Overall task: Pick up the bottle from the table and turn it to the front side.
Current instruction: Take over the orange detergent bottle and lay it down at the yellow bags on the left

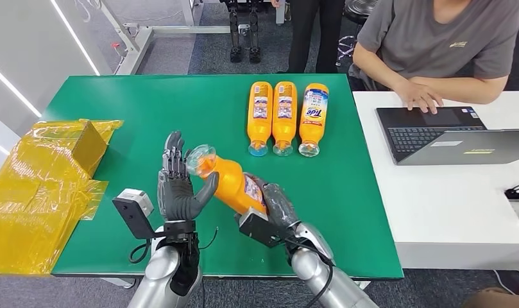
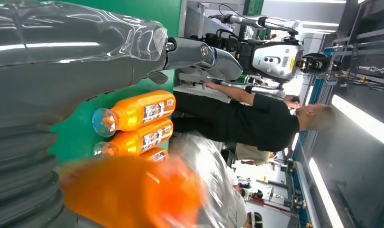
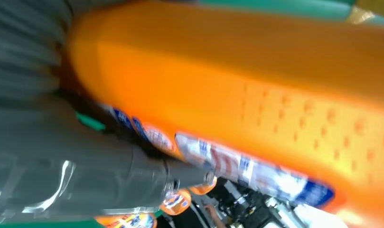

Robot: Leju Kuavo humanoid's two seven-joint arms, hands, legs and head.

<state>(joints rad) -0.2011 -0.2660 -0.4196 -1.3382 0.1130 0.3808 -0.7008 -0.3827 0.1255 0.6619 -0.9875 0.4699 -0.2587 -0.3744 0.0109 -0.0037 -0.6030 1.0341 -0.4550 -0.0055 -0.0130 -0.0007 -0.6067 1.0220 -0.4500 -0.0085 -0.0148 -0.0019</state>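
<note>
An orange bottle [image 1: 234, 183] with a clear cap hangs tilted above the green table [image 1: 135, 109], cap end pointing up and to the left. My right hand [image 1: 276, 205] grips its lower body; the label shows between the fingers. In the right wrist view the bottle [image 3: 256, 95] is close and blurred, with my right hand's fingers [image 3: 85, 166] wrapped under it. My left hand [image 1: 178, 186] stands upright beside the cap end, fingers spread, thumb close under the bottle's neck. The left wrist view shows that hand [image 2: 76, 57] and the bottle [image 2: 133, 194] as an orange blur.
Three more orange bottles [image 1: 284, 117] lie side by side at the table's far edge, caps toward me. A yellow film-wrapped box [image 1: 45, 186] sits at the left. A person works at a laptop [image 1: 442, 135] on the white table [image 1: 449, 212] to the right.
</note>
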